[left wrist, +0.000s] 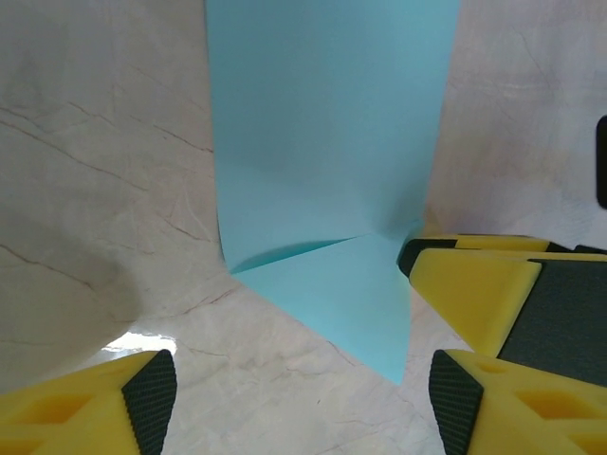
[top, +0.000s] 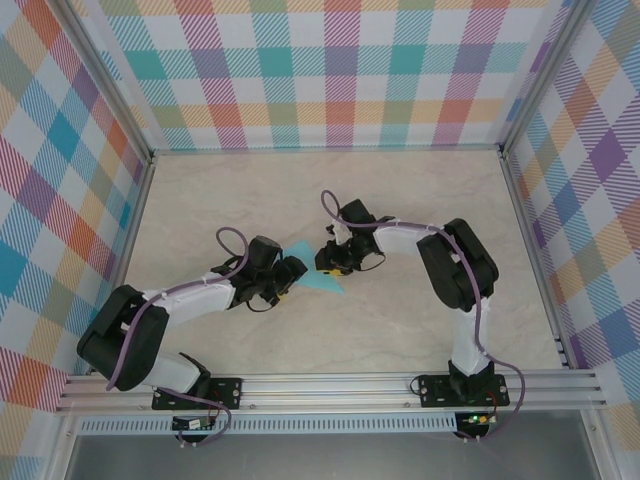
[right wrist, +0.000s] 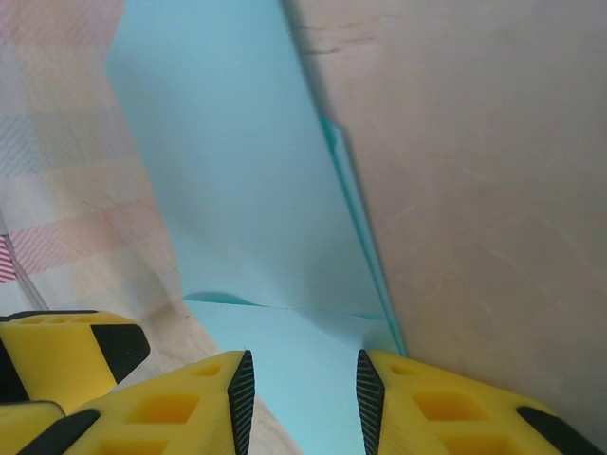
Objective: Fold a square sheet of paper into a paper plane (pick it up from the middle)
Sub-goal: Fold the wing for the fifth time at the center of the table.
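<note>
Framing square sheet of paper (left wrist: 332, 142) corner between wide-apart left gripper (left wrist: 303, 389) jaws; straddling its edge with narrowly parted right gripper (right wrist: 303, 384) jaws

Desk (top: 400, 200): pale beige marble-look top with faint veins; glare patch shows in my left wrist view. Square sheet of paper (top: 325, 283) sits near desk middle, turquoise, creased. Its lower flap lies flat on top, rest rises off surface. Soft shadow on desk beside it.
</note>
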`<state>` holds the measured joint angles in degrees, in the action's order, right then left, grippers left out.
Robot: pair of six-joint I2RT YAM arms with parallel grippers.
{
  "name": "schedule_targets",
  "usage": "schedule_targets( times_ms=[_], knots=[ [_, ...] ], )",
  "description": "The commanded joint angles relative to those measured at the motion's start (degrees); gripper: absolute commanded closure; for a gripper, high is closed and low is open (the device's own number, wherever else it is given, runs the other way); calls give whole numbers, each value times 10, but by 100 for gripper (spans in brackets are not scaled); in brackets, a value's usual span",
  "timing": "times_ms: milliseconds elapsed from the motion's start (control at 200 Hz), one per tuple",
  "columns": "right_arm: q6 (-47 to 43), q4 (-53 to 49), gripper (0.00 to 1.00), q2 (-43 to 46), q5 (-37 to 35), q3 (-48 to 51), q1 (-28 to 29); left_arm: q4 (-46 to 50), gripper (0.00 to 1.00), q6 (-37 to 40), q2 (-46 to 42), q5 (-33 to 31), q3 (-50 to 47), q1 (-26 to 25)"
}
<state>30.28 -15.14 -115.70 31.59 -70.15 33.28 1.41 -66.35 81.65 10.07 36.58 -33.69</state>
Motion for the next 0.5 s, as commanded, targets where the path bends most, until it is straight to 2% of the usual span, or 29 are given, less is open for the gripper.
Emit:
schedule_targets(
  times_ms=[0, 140, 350, 495],
  knots=[
    [26, 28, 64, -10, 44, 15, -15, -26, 29, -32, 11, 4, 9, -6],
    [33, 34, 64, -9, 57, 19, -23, -42, 35, -52, 29, 0, 9, -9],
    [35, 37, 64, -12, 62, 23, -27, -65, 51, -62, 54, -7, 20, -15],
    [34, 37, 64, -13, 66, 25, -28, -60, 56, -60, 66, -14, 31, -16]
  ],
)
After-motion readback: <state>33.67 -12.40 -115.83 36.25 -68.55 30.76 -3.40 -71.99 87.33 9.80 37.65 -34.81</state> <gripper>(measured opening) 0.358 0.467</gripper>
